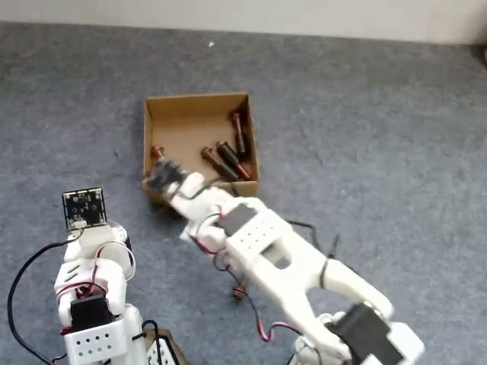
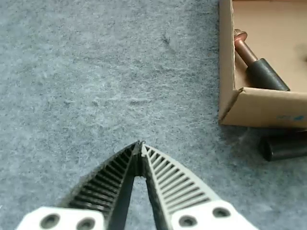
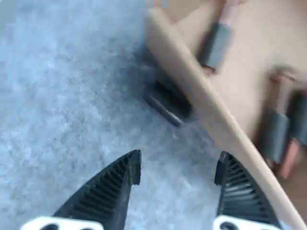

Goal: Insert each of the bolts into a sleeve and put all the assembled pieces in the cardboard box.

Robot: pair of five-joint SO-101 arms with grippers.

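**A:** The right gripper [image 3: 177,167]: how does it stand?

**B:** Its two black ribbed fingers are spread wide, with nothing between them. It hovers low over the carpet [image 1: 380,114] at the near left corner of the cardboard box [image 1: 198,99], just outside the near wall. The right arm [image 1: 281,258], white with red and black wires, stretches from the near right of the scene diagonally toward that corner.

**A:** And the left gripper [image 2: 140,146]?

**B:** Pressed together, tips touching, holding nothing. It points down at bare carpet to the left of the box. The left arm [image 1: 91,296] stands folded at the near left, apart from the box.

**A:** Where are the parts?

**B:** A loose black sleeve [image 3: 168,103] lies on the carpet outside the box, just beside its near wall and just ahead of the right gripper. Inside the box, one assembled piece [image 2: 254,62], a copper bolt in a dark sleeve, lies by the left wall. Three more assembled pieces [image 1: 228,156] lie toward the right wall. A copper-coloured bolt [image 1: 240,291] lies on the carpet nearer still, partly under the right arm.

**A:** And the surroundings?

**B:** Grey short-pile carpet covers the surface. A pale strip [image 1: 304,15] runs along its far edge.
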